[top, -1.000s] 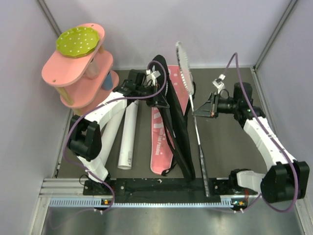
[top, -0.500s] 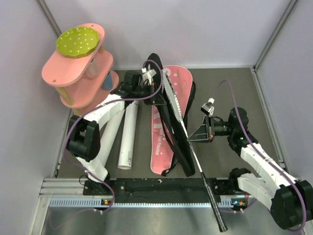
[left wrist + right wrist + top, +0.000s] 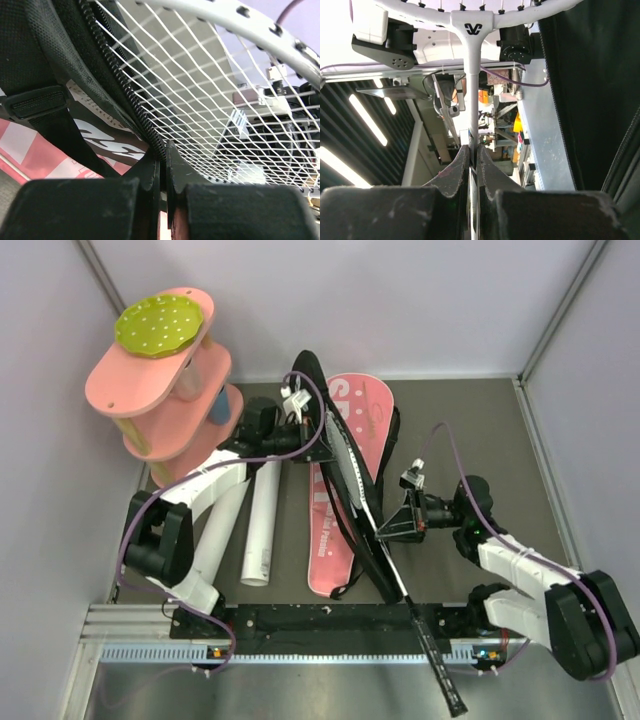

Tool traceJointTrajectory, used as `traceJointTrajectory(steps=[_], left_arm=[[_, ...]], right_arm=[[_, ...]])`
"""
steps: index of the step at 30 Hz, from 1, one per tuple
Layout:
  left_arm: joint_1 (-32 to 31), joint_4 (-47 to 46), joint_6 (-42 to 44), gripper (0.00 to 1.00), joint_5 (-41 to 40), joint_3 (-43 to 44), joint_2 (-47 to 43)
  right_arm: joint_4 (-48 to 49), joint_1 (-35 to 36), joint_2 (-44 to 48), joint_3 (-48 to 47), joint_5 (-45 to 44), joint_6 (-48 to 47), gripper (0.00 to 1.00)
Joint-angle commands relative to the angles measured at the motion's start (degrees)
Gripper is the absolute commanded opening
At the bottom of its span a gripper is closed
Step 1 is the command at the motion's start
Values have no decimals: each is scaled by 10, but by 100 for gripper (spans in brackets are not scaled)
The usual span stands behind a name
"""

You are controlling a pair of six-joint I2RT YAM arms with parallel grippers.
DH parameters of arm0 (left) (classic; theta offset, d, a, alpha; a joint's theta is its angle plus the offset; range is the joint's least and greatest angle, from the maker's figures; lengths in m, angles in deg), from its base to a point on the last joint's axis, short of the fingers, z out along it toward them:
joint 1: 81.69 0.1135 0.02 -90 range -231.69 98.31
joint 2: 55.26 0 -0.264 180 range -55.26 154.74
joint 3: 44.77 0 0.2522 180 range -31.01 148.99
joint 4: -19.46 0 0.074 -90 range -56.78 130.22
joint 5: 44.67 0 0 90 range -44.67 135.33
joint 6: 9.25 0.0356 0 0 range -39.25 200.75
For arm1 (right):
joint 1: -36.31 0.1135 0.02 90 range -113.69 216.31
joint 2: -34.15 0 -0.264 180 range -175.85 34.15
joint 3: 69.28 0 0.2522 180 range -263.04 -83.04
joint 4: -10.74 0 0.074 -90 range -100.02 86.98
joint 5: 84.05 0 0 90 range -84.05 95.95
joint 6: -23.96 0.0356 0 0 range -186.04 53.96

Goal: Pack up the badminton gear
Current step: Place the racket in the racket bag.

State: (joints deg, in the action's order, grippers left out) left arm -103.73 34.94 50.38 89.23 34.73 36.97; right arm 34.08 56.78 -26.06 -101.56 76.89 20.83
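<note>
The pink "SPORT" bag (image 3: 352,415) lies on the table with a separate black racket bag held up over it. My left gripper (image 3: 318,445) is shut on the black bag's zipper edge (image 3: 131,105). A white racket (image 3: 345,455) slants with its head in the black bag's mouth and its black handle (image 3: 440,670) over the near rail. Its strings (image 3: 210,95) fill the left wrist view beside the zipper. My right gripper (image 3: 384,530) is shut on the thin racket shaft (image 3: 472,85), just below the head's throat. The black bag fabric (image 3: 590,100) hangs to the right of the shaft.
Two long white tubes (image 3: 264,520) lie side by side left of the bag, one partly under my left arm. A pink tiered shelf (image 3: 160,400) with a green dotted disc (image 3: 163,324) stands at the back left. Walls close in the left, back and right.
My right arm has swung down and left, carrying the racket from upright at the back into the black bag's open mouth. My left gripper has kept hold of the black bag, shifting slightly.
</note>
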Motion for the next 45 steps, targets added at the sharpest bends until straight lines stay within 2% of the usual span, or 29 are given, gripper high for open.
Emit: traceJointTrajectory(steps=[1, 4, 7, 11, 14, 21, 26, 29, 30, 33, 35, 39, 45], left_arm=[[2, -79, -20, 0, 28, -17, -33], [3, -82, -19, 0, 33, -20, -31], [2, -82, -18, 0, 36, -24, -34], [2, -79, -14, 0, 45, -32, -44], [2, -73, -5, 0, 49, -33, -46], [2, -46, 30, 0, 44, -20, -48], [2, -20, 68, 0, 3, -11, -46], [2, -4, 99, 0, -22, 1, -44], [2, -3, 106, 0, -22, 7, -37], [2, -13, 102, 0, -7, 23, -33], [2, -50, 84, 0, 8, 26, -33], [-4, -113, 49, 0, 59, 10, -49], [-8, -181, 23, 0, 65, -64, -85]], right_arm=[[119, 18, -48, -12, -9, 35, 0], [218, 36, -90, -16, -15, 84, 0], [276, 48, -151, -22, -25, 99, 0], [348, 49, -239, -41, -37, 117, 0], [366, 49, -278, -57, -49, 133, 0], [444, 50, -300, -46, -48, 199, 0], [385, 48, -223, -20, -19, 186, 0], [297, 48, -147, -17, -11, 146, 0], [215, 48, -125, -19, -11, 126, 0], [89, 48, -64, -34, -8, 58, 0], [53, 48, -36, -42, -8, 38, 0], [44, 47, -34, -43, -9, 37, 0], [135, 53, -44, -29, -11, 101, 0]])
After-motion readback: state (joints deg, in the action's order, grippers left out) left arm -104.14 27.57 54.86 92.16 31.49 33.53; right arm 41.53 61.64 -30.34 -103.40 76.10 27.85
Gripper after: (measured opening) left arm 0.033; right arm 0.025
